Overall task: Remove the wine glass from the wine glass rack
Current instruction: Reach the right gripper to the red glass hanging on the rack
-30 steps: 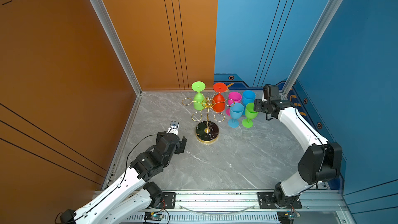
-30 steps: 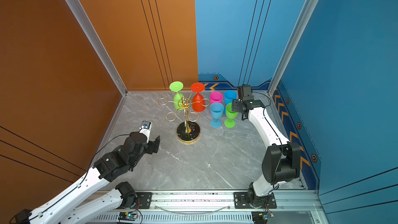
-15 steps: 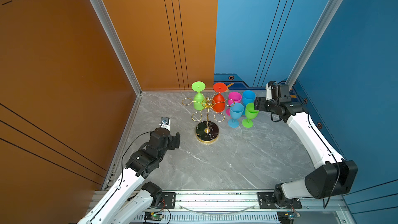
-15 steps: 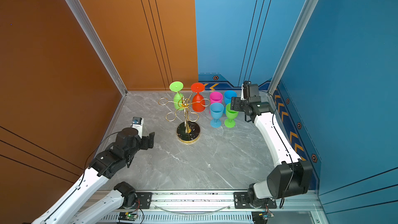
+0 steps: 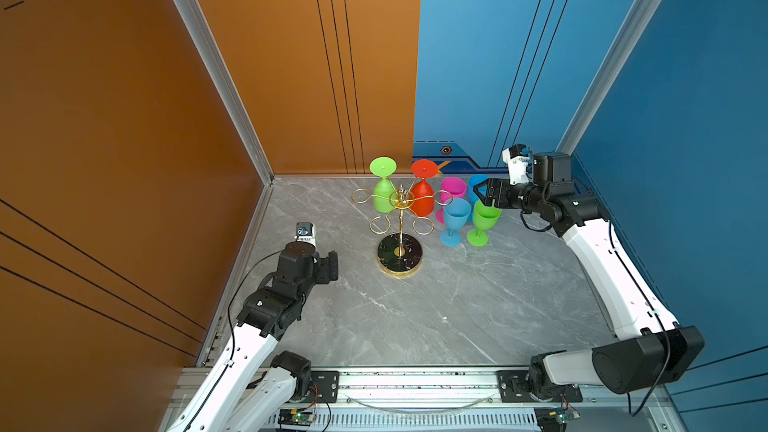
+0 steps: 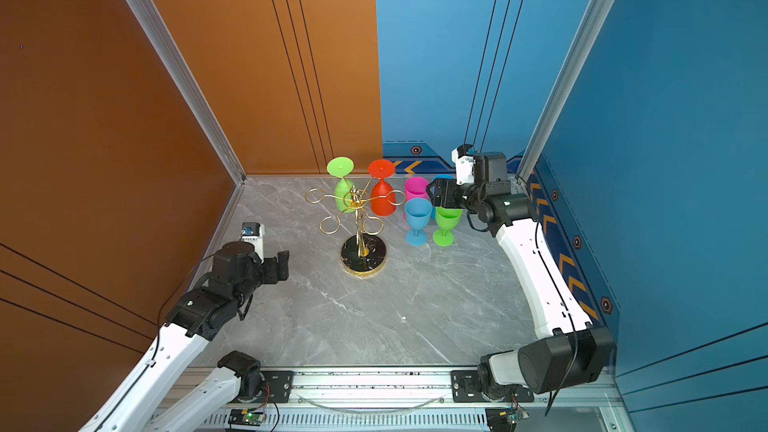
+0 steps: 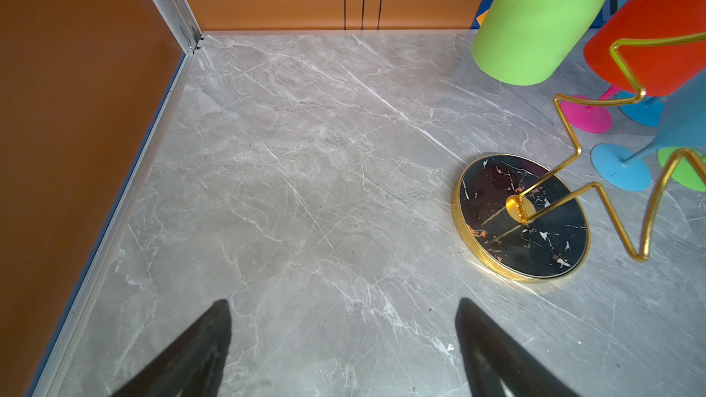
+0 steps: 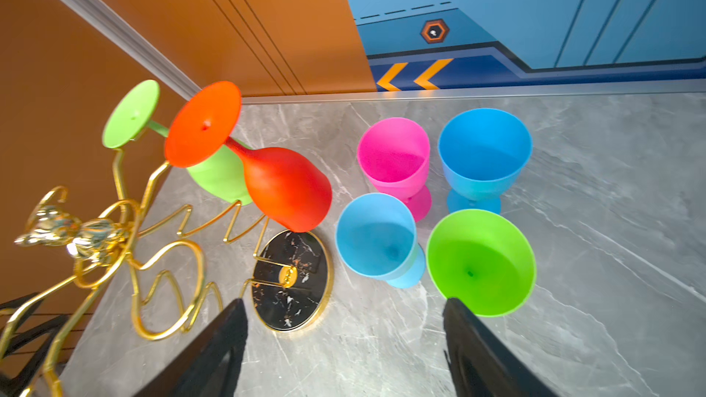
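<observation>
Two wine glasses (image 5: 423, 200) hang inverted on the wine glass rack (image 5: 400, 254); left gripper (image 5: 332, 261) at nine o'clock, right gripper (image 5: 482, 197) at two, both released.

The left arm (image 5: 249, 351) and right arm (image 5: 602, 268) have white shells between black joints, with thin black cables (image 5: 534, 228) alongside. The left end effector (image 5: 332, 261) and right end effector (image 5: 482, 197) are black.

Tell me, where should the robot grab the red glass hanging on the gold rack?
Probably the red glass by its round bowl, coming from the right gripper side. It hangs upside down, foot above a rack loop, so the bowl hangs free below the wire.
</observation>
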